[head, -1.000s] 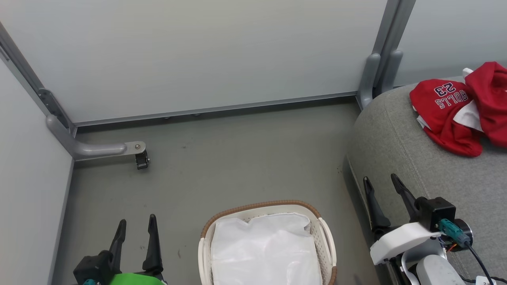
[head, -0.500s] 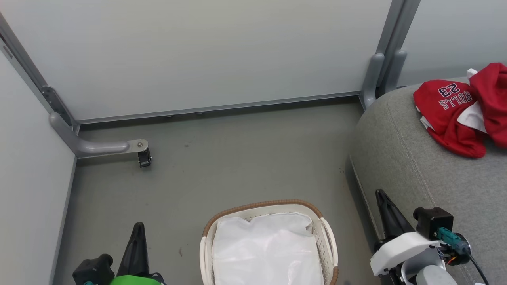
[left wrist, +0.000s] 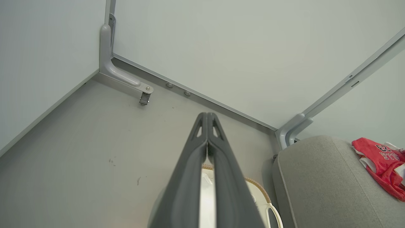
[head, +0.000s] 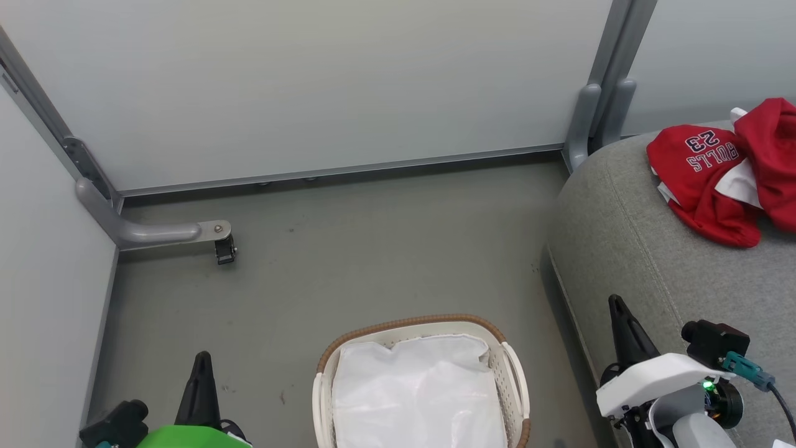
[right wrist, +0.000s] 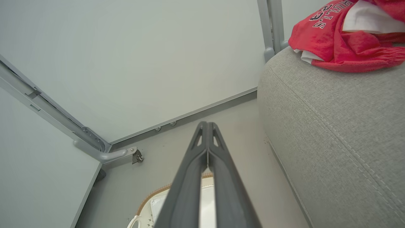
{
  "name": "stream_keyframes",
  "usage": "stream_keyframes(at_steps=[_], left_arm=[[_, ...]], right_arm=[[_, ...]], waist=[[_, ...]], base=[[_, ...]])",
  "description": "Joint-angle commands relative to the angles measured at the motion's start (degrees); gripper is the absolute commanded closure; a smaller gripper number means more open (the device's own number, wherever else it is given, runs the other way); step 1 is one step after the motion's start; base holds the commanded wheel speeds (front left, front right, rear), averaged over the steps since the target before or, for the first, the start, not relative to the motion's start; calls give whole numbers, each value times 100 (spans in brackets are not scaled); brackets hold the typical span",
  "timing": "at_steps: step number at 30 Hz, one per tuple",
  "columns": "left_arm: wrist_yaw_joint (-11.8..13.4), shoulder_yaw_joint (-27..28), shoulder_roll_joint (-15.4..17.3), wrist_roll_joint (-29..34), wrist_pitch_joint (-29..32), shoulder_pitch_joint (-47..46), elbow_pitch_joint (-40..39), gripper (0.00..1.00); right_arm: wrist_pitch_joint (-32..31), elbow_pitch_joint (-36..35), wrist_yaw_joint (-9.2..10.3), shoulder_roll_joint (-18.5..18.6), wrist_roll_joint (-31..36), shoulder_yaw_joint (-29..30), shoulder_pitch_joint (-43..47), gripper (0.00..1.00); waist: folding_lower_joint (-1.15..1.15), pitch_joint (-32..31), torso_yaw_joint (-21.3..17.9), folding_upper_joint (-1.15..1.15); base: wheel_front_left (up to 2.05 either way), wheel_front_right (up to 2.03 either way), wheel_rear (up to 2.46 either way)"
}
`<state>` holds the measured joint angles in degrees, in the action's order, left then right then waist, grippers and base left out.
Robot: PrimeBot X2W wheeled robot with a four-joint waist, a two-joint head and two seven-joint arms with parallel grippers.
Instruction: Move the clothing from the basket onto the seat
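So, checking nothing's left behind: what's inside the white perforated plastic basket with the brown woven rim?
A plain white liner sheet fills the basket, nothing on top of it. Anything under the sheet is hidden.

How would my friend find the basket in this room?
Start at the big grey seat on the right. On the floor just left of it stands the basket. It is the small white oval with a brown woven rim and a white sheet inside.

From above the basket (head: pixel 404 323), the head camera looks down; both wrist cameras aim low past its rim, sharing the seat (head: pixel 622 218) beside it
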<state>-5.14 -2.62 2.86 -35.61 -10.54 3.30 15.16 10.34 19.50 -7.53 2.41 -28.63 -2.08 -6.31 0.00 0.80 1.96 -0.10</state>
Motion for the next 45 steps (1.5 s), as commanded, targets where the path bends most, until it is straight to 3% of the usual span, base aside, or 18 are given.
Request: stream_keyframes(at_steps=[1, 45], left_arm=[[-45, 55, 14, -212, 56, -214, -87, 100], [-152, 509, 23, -3112, 924, -635, -115, 100]], right_arm=[[-52, -116, 1, 23, -245, 50, -65, 100], [-922, -363, 3, 44, -3487, 485, -29, 100]], waist=[[0, -1, -3, 1], [0, -26, -81, 5]], base=[[0, 0, 0], [0, 0, 0]])
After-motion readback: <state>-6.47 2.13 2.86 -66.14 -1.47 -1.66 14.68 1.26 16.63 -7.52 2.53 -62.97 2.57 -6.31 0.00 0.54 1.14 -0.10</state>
